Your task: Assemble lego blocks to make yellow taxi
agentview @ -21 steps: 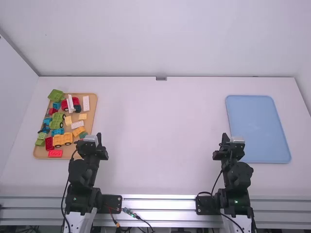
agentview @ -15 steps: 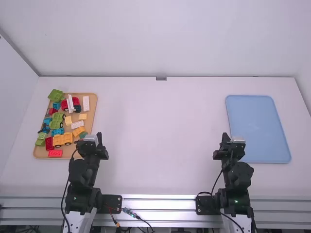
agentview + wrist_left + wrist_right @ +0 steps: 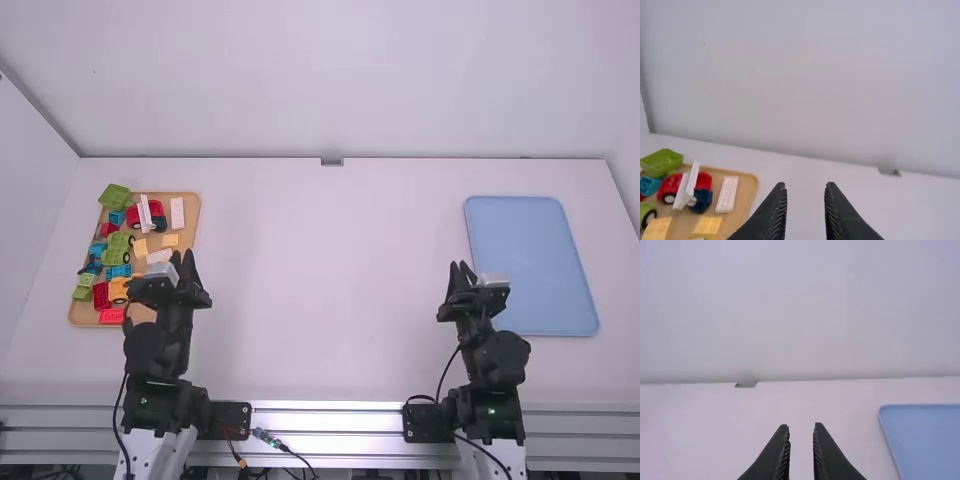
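Table (image 3: 330,260): its far edge runs along the wall, and a broad open stretch lies between the tan tray (image 3: 192,226) at left and the blue tray (image 3: 530,260) at right. Blocks (image 3: 103,296) lie on the tan tray, among them a yellow car (image 3: 119,291). Left gripper (image 3: 183,257): above the tan tray's near right part, fingers parted, holding nothing. Right gripper (image 3: 460,270): beside the blue tray's near left part, fingers parted somewhat less, holding nothing.

Change: the left gripper has moved up the picture and leftward, now covering part of the yellow car; the right gripper has shifted slightly. The blocks visible have stayed put.

Views: both wrist views show the finger gaps plainly, unlike the high view.
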### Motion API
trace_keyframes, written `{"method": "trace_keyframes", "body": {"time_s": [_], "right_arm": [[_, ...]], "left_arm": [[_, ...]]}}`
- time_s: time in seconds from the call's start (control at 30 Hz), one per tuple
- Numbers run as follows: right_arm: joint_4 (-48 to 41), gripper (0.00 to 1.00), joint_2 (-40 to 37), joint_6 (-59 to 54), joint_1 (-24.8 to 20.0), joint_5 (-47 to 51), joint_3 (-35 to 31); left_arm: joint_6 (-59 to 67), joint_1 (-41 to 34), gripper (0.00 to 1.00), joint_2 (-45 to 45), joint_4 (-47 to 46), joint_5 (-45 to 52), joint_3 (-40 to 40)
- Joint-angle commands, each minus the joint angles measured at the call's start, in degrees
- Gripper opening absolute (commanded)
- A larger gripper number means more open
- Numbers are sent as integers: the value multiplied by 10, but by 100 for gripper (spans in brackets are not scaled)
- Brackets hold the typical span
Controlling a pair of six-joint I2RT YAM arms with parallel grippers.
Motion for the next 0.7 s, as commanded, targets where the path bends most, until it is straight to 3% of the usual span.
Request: {"method": "trace_keyframes", "body": {"time_s": [0.0, 0.3, 0.67], "right_arm": [[13, 16, 14, -15, 3, -4, 31], [73, 27, 75, -15, 3, -6, 93], [28, 42, 162, 0, 3, -8, 180]], "left_arm": [[-5, -3, 25, 23, 12, -15, 38], [-5, -2, 43, 128, 38, -13, 133], [-14, -3, 63, 243, 34, -14, 143]]}}
